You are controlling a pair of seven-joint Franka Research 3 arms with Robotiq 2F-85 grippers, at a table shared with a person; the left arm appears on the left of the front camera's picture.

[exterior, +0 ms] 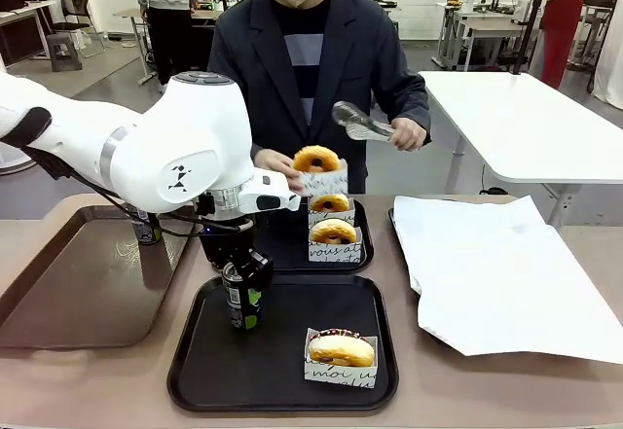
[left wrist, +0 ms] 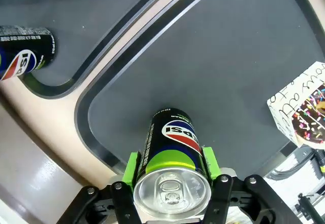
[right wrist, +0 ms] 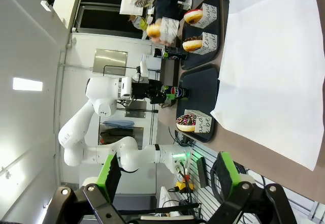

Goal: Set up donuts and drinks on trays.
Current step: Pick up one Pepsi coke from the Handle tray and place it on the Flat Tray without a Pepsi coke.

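One can [left wrist: 172, 155] stands upright near the near tray's [exterior: 195, 375] left edge, between the left gripper's [left wrist: 172, 169] pads; whether they've let go, I cannot tell. Next: lift clear without tipping it.

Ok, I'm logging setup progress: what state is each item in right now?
Pepsi can: upright on near tray, between the left gripper pads.
Sprinkled donut: sleeved, on near tray.
Two sleeved donuts: on far tray.
Third donut: held in person's hand.
Right gripper: open, empty.
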